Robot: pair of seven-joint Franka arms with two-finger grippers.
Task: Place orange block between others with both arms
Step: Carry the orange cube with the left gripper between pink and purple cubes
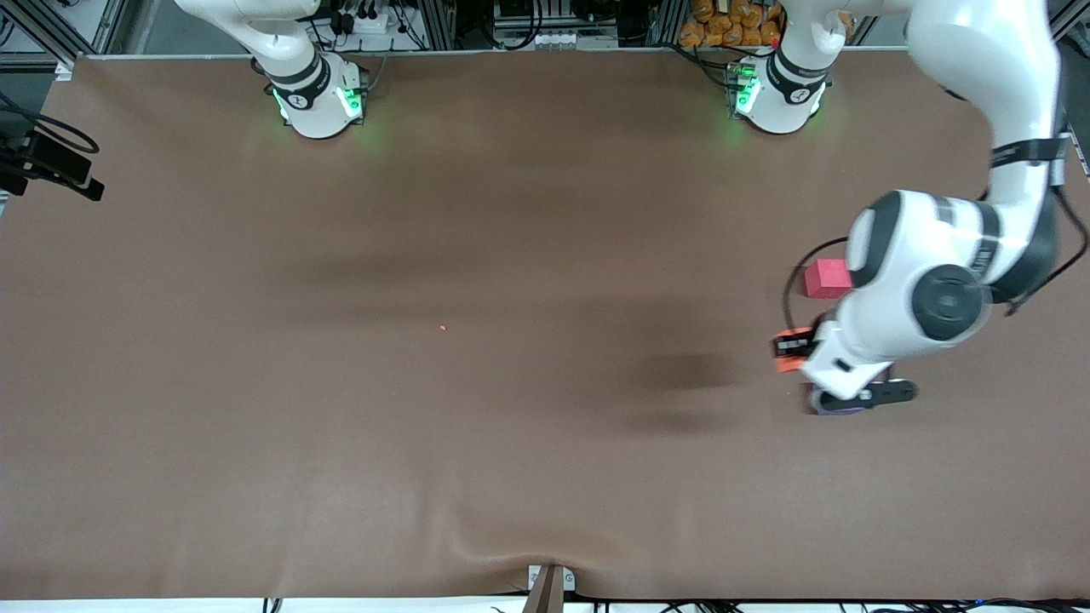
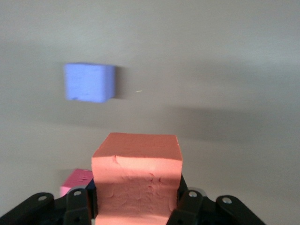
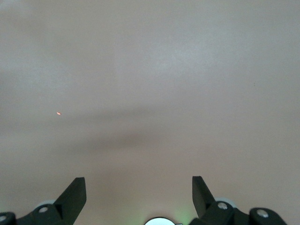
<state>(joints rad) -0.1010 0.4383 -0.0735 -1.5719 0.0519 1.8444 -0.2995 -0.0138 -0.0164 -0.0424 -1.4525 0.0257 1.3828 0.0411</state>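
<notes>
Left wrist view, left hand (image 2: 136, 206) gripping orange block (image 2: 137, 180), raised above table (image 2: 225, 70)

In the front view the left arm (image 1: 928, 289) hides most of the purple-blue cube (image 1: 830, 407), part of the orange block (image 1: 790, 351) and the left gripper's fingers. In the left wrist view the left gripper partly hides the red-pink cube (image 2: 77, 182). The right gripper (image 3: 139, 193) is at the left edge of the front view.
</notes>
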